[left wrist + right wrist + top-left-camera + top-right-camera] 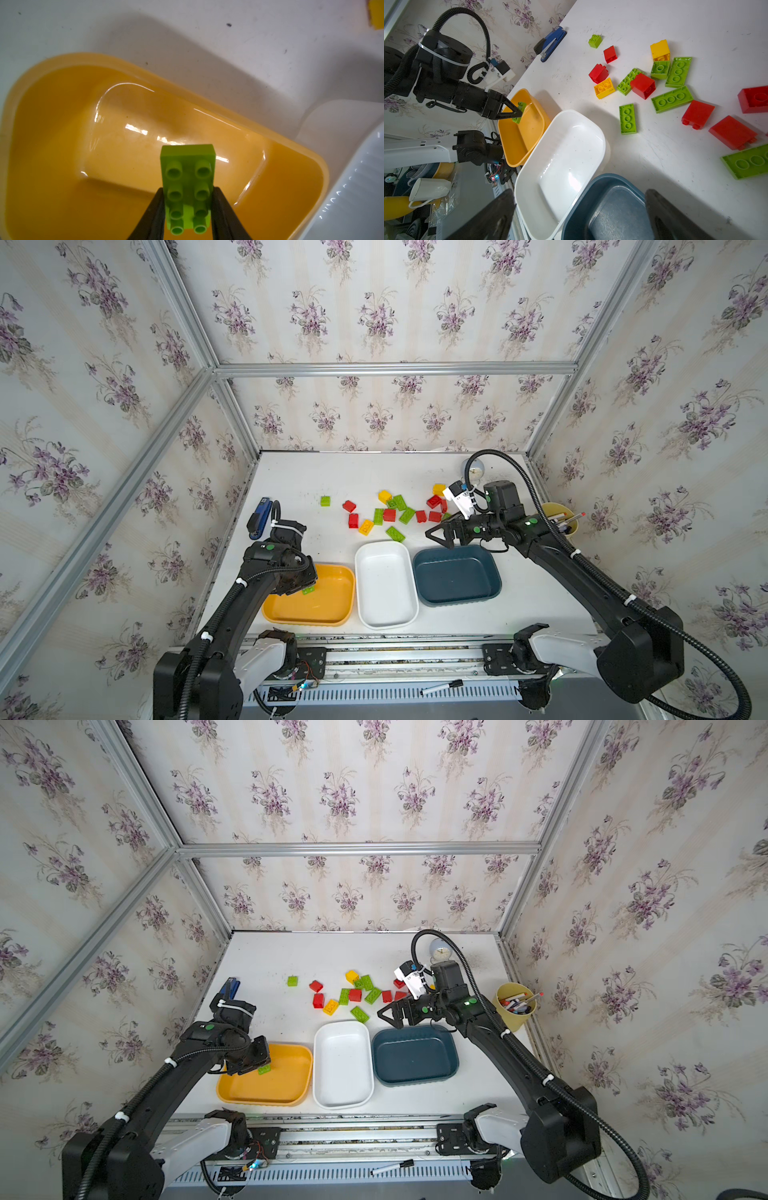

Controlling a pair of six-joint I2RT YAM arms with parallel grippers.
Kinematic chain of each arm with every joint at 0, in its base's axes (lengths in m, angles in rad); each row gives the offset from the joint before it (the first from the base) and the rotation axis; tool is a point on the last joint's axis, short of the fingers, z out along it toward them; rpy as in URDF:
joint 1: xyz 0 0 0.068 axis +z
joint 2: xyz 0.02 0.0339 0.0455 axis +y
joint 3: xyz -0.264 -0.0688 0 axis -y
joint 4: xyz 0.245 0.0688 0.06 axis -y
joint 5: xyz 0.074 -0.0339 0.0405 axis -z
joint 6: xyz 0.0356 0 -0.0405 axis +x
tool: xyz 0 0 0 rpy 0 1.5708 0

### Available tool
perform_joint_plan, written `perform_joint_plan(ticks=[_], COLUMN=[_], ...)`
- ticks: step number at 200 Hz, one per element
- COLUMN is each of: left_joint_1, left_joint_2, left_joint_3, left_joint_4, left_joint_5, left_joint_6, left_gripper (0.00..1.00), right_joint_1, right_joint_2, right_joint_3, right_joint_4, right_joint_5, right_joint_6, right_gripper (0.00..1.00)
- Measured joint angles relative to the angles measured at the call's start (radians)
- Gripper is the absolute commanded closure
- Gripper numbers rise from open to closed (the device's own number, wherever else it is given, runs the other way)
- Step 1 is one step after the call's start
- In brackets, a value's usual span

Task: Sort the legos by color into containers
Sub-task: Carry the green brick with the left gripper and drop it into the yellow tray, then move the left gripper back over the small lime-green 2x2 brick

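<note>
At the front, the left claw (188,190) is clenched on a green brick (187,164) over the orange tray (328,608). The right claw (438,540) hangs spread wide over the far rim of the blue tray (455,578); beyond, red, yellow and green bricks (389,515) lie scattered on the table (332,477).

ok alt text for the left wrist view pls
The left tool, shut on a lime green oblong studded plastic brick, holds it above the empty shallow orange-yellow plastic tray. A corner of a white plastic tray sits beside it on the scuffed white tabletop.
</note>
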Motion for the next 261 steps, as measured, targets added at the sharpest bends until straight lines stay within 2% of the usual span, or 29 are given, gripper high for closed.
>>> perform_joint_plan(ticks=[46, 78, 107, 213, 261], left_joint_1=[-0.004, -0.007, -0.014, -0.035, -0.016], left_joint_2=[0.046, 0.037, 0.070, 0.720, 0.929], left_joint_3=[0.024, 0.080, 0.217, 0.856, 1.027], left_joint_4=[0.019, -0.005, -0.041, -0.023, -0.023], left_joint_5=[-0.007, -0.018, -0.026, -0.074, -0.081], left_joint_6=[-0.002, -0.001, 0.007, 0.174, 0.218], left_gripper=[0.39, 0.39, 0.39, 0.37, 0.37], right_joint_1=[0.000, 0.000, 0.000, 0.000, 0.000], right_joint_2=[0.004, 0.002, 0.012, 0.029, 0.022], right_joint_3=[0.005, 0.005, 0.012, 0.020, 0.025], right_joint_4=[-0.011, -0.011, -0.010, 0.005, -0.001], right_joint_5=[-0.001, -0.001, 0.000, 0.014, 0.037], right_joint_6=[-0.005, -0.006, -0.008, -0.005, -0.005], right_gripper=[0.00, 0.00, 0.00, 0.00, 0.00])
